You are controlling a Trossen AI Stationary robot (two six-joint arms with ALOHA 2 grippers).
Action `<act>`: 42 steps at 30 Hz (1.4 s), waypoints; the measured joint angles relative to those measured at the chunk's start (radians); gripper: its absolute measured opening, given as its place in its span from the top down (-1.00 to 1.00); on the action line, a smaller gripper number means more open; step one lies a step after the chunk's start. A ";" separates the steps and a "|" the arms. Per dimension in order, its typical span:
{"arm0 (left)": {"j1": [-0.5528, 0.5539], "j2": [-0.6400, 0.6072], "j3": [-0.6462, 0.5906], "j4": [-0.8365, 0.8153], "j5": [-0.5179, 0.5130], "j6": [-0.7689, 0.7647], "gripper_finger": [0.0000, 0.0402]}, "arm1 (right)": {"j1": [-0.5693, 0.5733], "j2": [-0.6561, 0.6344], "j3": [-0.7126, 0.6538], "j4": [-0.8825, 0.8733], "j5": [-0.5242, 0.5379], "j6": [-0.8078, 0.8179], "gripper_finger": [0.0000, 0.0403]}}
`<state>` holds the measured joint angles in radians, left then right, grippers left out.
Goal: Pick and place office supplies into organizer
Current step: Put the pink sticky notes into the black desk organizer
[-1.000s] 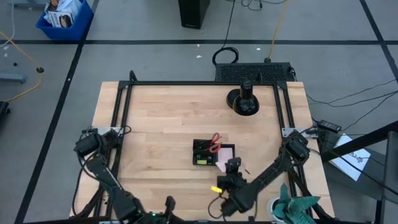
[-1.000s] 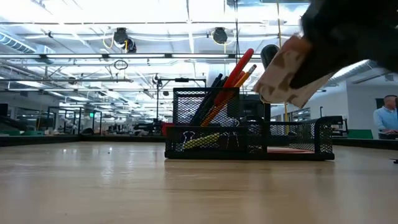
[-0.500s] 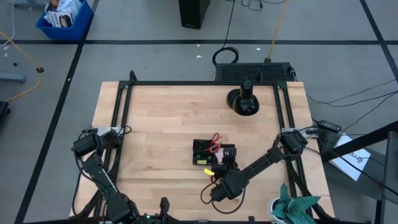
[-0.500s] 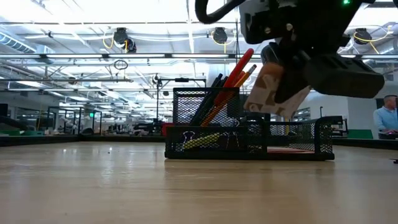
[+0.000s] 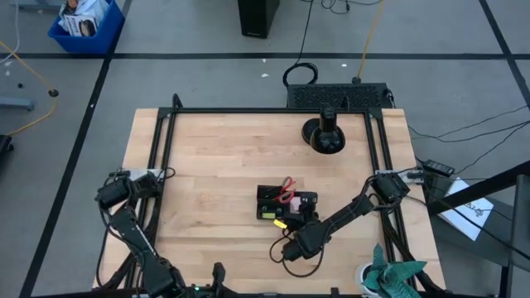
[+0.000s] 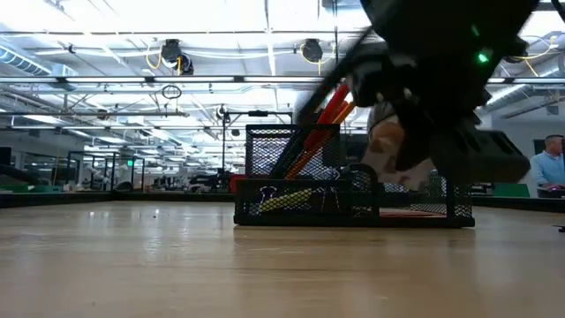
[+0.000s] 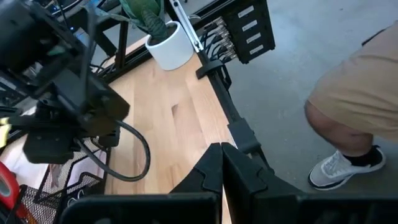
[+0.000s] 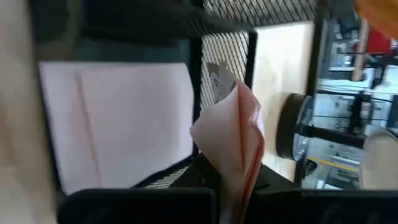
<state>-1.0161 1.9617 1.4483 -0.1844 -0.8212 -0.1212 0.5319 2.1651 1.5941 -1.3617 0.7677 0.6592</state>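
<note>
- Office supplies first: the right gripper (image 8: pixel 231 198) has its jaws pinched on a folded pinkish paper piece (image 8: pixel 233 134), held above the organizer (image 5: pixel 280 204), I judge for dropping in.
- Below it, a pink sticky-note pad (image 8: pixel 124 118) lies flat in the tray's low compartment.
- Pencils and red-handled scissors (image 6: pixel 331 110) stand in the taller section.
- Left gripper (image 7: pixel 222 171) waits at the tabletop's near-left edge, jaws pressed together.

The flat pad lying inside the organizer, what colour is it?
Pale pink; the pad shows best in the right wrist view.
</note>
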 joint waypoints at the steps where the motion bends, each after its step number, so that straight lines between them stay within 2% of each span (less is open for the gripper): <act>1: 0.000 0.000 0.000 0.000 0.000 0.000 0.97 | 0.004 0.000 -0.016 0.000 0.011 0.018 1.00; 7: 0.000 0.000 0.000 -0.004 0.000 -0.003 0.97 | 0.006 0.000 -0.072 0.015 0.017 0.083 1.00; 15: 0.001 0.000 0.000 -0.008 0.000 -0.005 0.97 | -0.011 0.000 -0.080 0.092 0.014 0.057 1.00; 21: 0.001 0.000 0.000 -0.028 0.000 -0.025 0.97 | -0.023 0.000 -0.082 0.143 -0.044 0.033 0.98; 34: 0.001 0.000 0.000 -0.031 0.000 -0.035 0.97 | -0.043 0.000 -0.128 0.155 -0.068 0.026 0.97; 42: 0.001 0.000 0.000 -0.030 0.001 -0.035 0.97 | -0.049 0.000 -0.128 0.188 -0.141 -0.042 0.95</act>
<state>-1.0149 1.9621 1.4483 -0.2146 -0.8198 -0.1558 0.4828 2.1651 1.4662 -1.1735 0.6262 0.6167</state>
